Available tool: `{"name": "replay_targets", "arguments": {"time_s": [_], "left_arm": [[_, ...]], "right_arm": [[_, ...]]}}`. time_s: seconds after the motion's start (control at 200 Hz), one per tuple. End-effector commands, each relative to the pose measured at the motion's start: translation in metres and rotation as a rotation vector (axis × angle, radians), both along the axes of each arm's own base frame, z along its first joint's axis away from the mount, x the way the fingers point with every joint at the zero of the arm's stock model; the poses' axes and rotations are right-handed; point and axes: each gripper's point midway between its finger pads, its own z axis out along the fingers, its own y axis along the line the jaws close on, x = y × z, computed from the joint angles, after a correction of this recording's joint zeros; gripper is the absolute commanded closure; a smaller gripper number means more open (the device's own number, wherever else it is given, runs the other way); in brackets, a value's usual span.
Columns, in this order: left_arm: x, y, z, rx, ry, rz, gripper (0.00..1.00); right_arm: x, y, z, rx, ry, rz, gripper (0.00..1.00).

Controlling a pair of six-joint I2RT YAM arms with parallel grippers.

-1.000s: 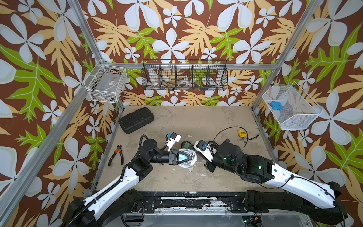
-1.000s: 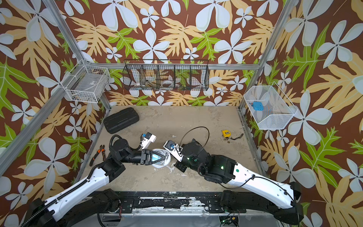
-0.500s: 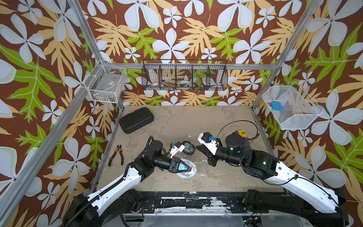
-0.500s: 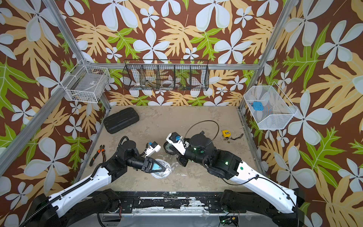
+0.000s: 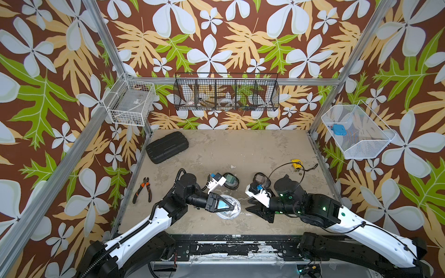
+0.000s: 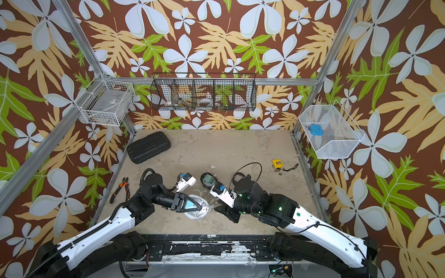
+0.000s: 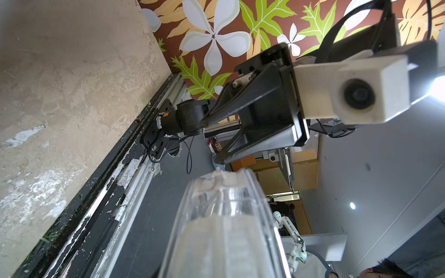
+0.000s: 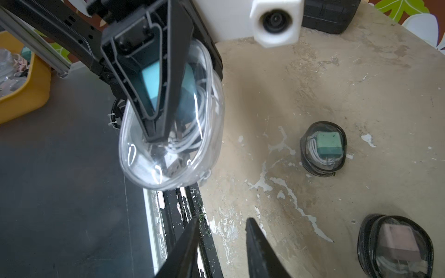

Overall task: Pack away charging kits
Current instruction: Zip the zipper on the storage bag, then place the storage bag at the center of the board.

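Scuffed beige tabletop (image 5: 240, 149); floral wallpaper (image 5: 216, 36) around; black wire basket (image 5: 267, 96) at back.

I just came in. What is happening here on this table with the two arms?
The left gripper is shut on a clear pouch that holds a mint plug and a coiled white cable, near the front of the table. The right gripper is open and empty, facing that pouch. Two black-rimmed pouches lie on the table behind the arms, one with a teal plug inside and one with a pink plug.
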Motion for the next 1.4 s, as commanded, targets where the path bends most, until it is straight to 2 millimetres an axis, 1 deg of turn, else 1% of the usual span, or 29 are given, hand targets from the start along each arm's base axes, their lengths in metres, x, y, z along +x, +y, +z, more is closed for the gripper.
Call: {"name": "replay_targets", "arguments": {"time_s": [0.0,0.04,0.085,0.15,0.19,0.24,0.275,0.335,0.38,0.43,0.44,0.52,0.54,0.565,0.581,0.666,0.741,0.836,0.886,0.971,1.051,1.101,1.146,1.211,1.236,1.291,1.351,1.361,1.391], "left_arm": [[0.007,0.000,-0.001,0.007,0.001,0.036,1.00],[0.015,0.001,-0.007,0.030,0.005,0.081,1.00],[0.029,0.003,-0.019,0.073,0.016,0.167,1.00],[0.050,0.006,-0.039,0.135,0.026,0.303,1.00],[0.062,0.010,-0.047,0.157,0.015,0.382,1.00],[0.075,0.013,-0.045,0.112,-0.007,0.463,1.00],[0.083,0.015,-0.045,0.083,-0.011,0.520,1.00],[0.099,0.023,-0.053,0.084,-0.024,0.628,0.99],[0.108,0.029,-0.066,0.102,-0.022,0.690,0.99],[0.111,0.029,-0.080,0.115,-0.015,0.702,0.98],[0.110,0.029,-0.080,0.112,-0.023,0.697,0.98],[0.108,0.022,-0.107,0.184,-0.032,0.656,0.98],[0.108,0.020,-0.112,0.194,-0.043,0.646,0.98],[0.107,0.018,-0.119,0.211,-0.052,0.637,0.99],[0.107,0.017,-0.123,0.220,-0.057,0.635,0.99],[0.105,0.016,-0.141,0.258,-0.060,0.619,0.98],[0.105,0.020,-0.158,0.306,-0.066,0.626,0.97],[0.103,0.023,-0.179,0.351,-0.057,0.621,0.94],[0.104,0.023,-0.184,0.356,-0.057,0.620,0.86],[0.105,0.026,-0.201,0.402,-0.041,0.610,0.69],[0.105,0.031,-0.206,0.411,-0.038,0.607,0.44],[0.106,0.039,-0.212,0.458,-0.046,0.618,0.34],[0.108,0.046,-0.215,0.517,-0.063,0.630,0.21],[0.111,0.061,-0.220,0.633,-0.091,0.650,0.11],[0.112,0.070,-0.223,0.696,-0.102,0.668,0.02],[0.113,0.093,-0.227,0.840,-0.114,0.716,0.00],[0.112,0.122,-0.229,1.004,-0.126,0.776,0.00],[0.111,0.127,-0.229,1.026,-0.127,0.784,0.00],[0.109,0.136,-0.227,1.077,-0.129,0.800,0.00]], "right_arm": [[0.004,0.005,0.009,0.039,-0.048,-0.026,0.60],[0.008,0.004,0.009,0.034,-0.061,-0.046,0.59],[0.011,0.003,0.009,0.036,-0.072,-0.061,0.56],[0.015,0.003,0.008,0.052,-0.080,-0.085,0.50],[0.019,0.002,0.008,0.063,-0.072,-0.101,0.47],[0.025,0.002,0.009,0.092,-0.053,-0.115,0.45],[0.029,0.003,0.009,0.116,-0.028,-0.127,0.40],[0.035,0.006,0.008,0.145,0.012,-0.139,0.33],[0.041,0.008,0.006,0.152,0.032,-0.159,0.28],[0.045,0.012,0.003,0.148,0.044,-0.168,0.26],[0.046,0.012,0.003,0.146,0.044,-0.172,0.26],[0.055,0.015,0.000,0.128,0.040,-0.204,0.19],[0.057,0.016,0.000,0.126,0.038,-0.208,0.15],[0.059,0.017,0.002,0.130,0.032,-0.214,0.03],[0.060,0.017,0.001,0.129,0.032,-0.217,0.00],[0.068,0.020,0.006,0.122,0.017,-0.236,0.00],[0.079,0.019,0.010,0.110,-0.002,-0.288,0.00],[0.098,0.007,0.018,0.104,-0.058,-0.410,0.00],[0.103,0.003,0.022,0.099,-0.082,-0.438,0.00],[0.113,-0.005,0.031,0.093,-0.127,-0.498,0.00],[0.121,-0.018,0.038,0.076,-0.186,-0.563,0.00],[0.125,-0.024,0.043,0.074,-0.220,-0.588,0.00],[0.127,-0.028,0.047,0.076,-0.243,-0.599,0.00],[0.131,-0.030,0.050,0.077,-0.254,-0.611,0.00],[0.135,-0.032,0.050,0.071,-0.253,-0.619,0.00],[0.148,-0.038,0.045,0.048,-0.228,-0.645,0.00],[0.171,-0.051,0.037,0.034,-0.172,-0.691,0.00],[0.173,-0.052,0.036,0.036,-0.164,-0.692,0.00],[0.186,-0.062,0.034,0.041,-0.147,-0.726,0.00]]}}
